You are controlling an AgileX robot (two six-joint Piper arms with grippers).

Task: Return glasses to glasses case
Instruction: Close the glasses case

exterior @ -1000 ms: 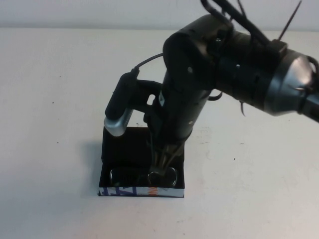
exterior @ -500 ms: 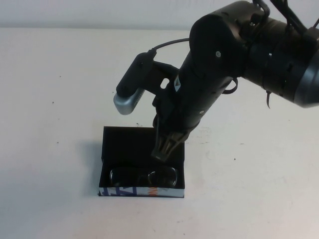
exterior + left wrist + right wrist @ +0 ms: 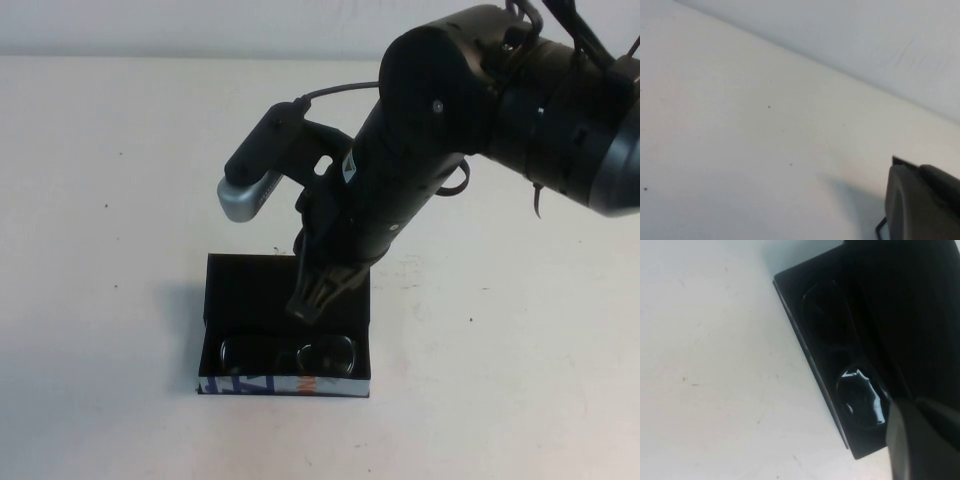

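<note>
**Print on the case, none of it legible**

The only marking is on the white front side of the glasses case [image 3: 283,384]: blue shapes to the left and a small orange patch near the middle. No letters, numbers or brand can be made out.

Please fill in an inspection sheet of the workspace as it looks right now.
Surface: white table, a few small dark specks.
Job's things: glasses lie inside the open glasses case, by its printed front side; lid not closed.
Clutter: nothing seen.
Grippers: right gripper hangs above the case interior, holding nothing; left gripper over bare table, only its edge showing.
Cables: black cable runs along the right arm.
Surroundings: pale wall behind the table.
</note>
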